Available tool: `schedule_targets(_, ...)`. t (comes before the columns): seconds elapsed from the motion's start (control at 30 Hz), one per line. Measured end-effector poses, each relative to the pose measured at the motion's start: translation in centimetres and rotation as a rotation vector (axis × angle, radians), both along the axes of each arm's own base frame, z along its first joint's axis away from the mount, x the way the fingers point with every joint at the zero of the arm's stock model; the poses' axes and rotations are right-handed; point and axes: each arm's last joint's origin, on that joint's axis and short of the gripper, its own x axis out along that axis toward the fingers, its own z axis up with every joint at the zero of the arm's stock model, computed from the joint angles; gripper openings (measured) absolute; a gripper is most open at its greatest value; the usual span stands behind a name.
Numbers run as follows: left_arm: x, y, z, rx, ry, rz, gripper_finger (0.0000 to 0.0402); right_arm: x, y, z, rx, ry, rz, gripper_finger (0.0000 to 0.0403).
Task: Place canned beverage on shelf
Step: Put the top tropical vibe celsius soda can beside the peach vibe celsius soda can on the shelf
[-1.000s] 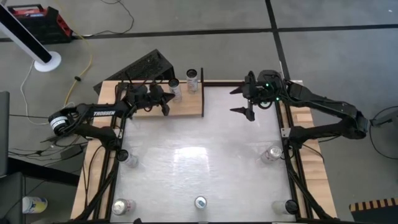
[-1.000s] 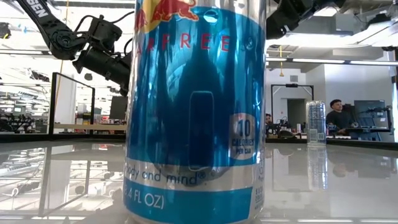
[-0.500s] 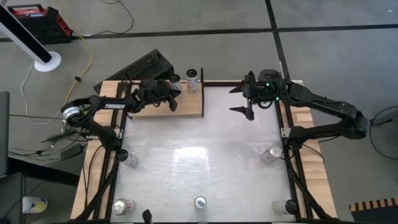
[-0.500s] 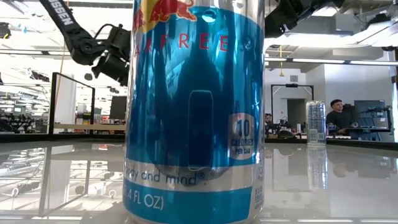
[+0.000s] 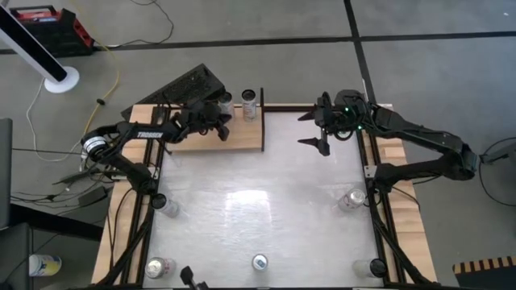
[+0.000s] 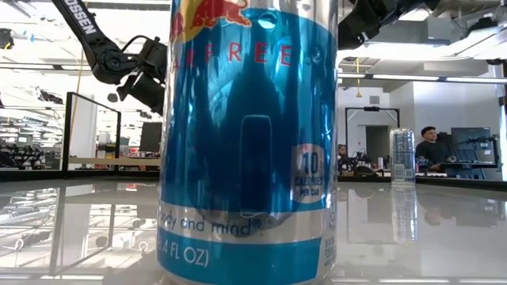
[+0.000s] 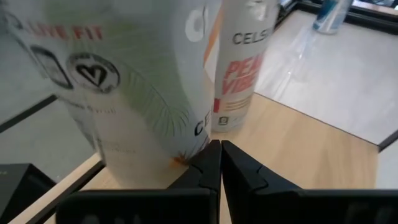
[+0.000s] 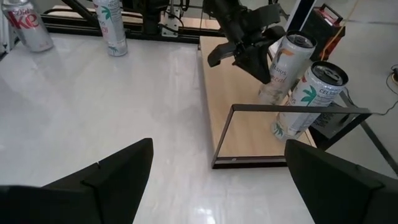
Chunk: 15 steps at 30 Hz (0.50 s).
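Left claw (image 7: 221, 163), pinched empty, partly hides a can (image 8: 281, 67) on the shelf (image 5: 242, 137)

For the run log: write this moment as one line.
left gripper: shut, against can on shelf | right gripper: open, empty, over table | second can: on shelf

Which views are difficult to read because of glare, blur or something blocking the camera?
High view: a ceiling-light glare patch on the white table. Low view: a blue can right at the lens blocks the middle. Left wrist view: the near white can is out of focus; the peach can behind is sharper.
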Motion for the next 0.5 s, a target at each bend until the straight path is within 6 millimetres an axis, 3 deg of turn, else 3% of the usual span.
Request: schedule_targets(0.5,-0.33,0.29,-0.15,0.011,0.030,0.033,0.0000,0.06,-0.03,0.13,-0.001,-0.015,-0.003,0.0388)
